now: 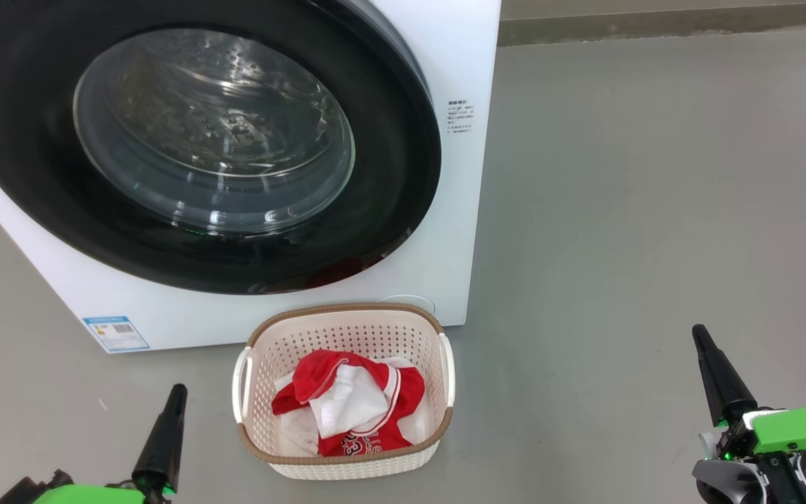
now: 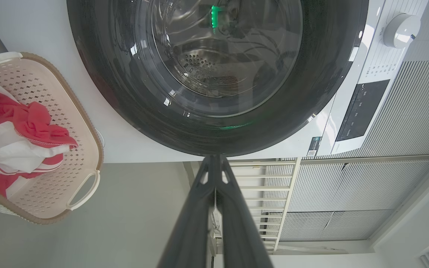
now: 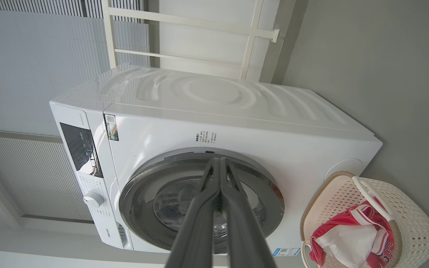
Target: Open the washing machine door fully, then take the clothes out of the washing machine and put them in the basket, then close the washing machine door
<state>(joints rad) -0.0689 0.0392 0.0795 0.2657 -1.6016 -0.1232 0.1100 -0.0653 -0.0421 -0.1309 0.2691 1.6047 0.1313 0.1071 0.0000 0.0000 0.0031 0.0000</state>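
Two grippers, each pinched fully together and holding nothing; the left gripper hangs low over the grey floor, with the basket just to its right and slightly ahead; the red and white clothes lie heaped inside that basket; the right gripper is well apart from the basket, which lies off to its left; the washing machine stands ahead of both grippers, behind the basket; the washing machine door sits flush against its front.
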